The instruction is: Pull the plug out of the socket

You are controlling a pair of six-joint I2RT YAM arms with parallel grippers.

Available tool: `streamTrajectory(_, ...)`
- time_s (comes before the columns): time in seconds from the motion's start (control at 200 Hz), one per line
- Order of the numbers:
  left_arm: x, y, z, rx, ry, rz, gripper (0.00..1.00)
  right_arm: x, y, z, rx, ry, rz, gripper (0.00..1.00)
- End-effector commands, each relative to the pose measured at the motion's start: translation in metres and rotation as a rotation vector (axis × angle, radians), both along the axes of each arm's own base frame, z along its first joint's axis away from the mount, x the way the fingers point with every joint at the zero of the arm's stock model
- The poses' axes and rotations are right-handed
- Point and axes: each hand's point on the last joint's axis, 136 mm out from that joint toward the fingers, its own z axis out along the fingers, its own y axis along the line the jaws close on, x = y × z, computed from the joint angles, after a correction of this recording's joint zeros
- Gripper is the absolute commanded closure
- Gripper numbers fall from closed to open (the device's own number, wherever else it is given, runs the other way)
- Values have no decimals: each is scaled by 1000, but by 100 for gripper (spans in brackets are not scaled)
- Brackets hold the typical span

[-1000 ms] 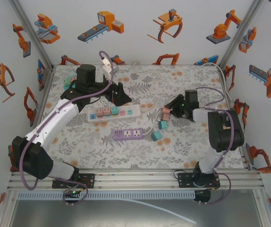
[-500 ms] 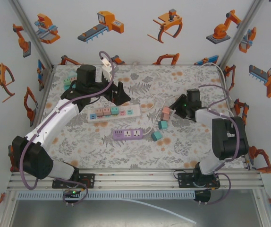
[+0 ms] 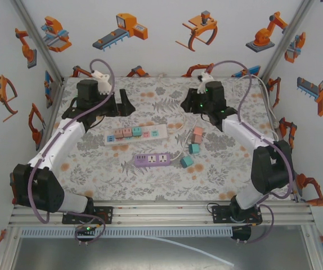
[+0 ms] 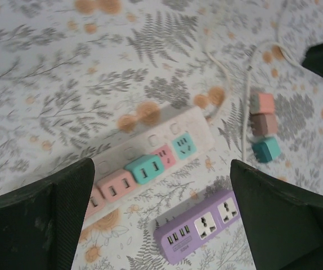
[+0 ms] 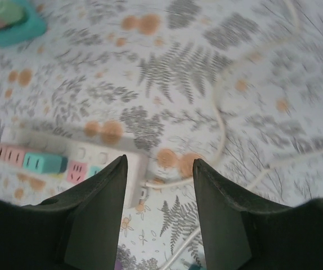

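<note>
A white power strip lies mid-table with a teal plug and pink plugs seated in its sockets. My left gripper hovers behind the strip's left part, open wide and holding nothing. In the left wrist view the teal plug and a pink plug sit between the spread fingers. My right gripper hangs at the back middle, open with an empty gap. Its view looks down on the strip's cord end and the teal plug.
A purple power strip lies in front of the white one. Loose plugs sit to its right: a pink-brown stack and two teal ones. White cord loops across the back. A teal tray stands far left.
Both arms have drawn back toward the far wall. The right gripper left the loose plugs on the right for the back middle. The left gripper shifted left, away from the white strip.
</note>
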Motion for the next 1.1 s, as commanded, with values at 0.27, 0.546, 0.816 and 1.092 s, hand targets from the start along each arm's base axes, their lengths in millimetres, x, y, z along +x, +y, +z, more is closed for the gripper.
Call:
streamTrajectory(0.27,-9,105,-42,-86,260,501,0,-59,150,-5,-312,-384,790,48)
streamTrajectory(0.546,-16,132,-87,2,434,592,0,-103,209,-56,-438,-411,1152,45)
streamTrajectory(0.816,-19,133,-113,7,488,605,3,-110,229,-85,-437,-382,1239,45)
streamTrajectory(1.092,-19,131,-136,21,544,600,12,-100,241,-104,-442,-352,1250,49)
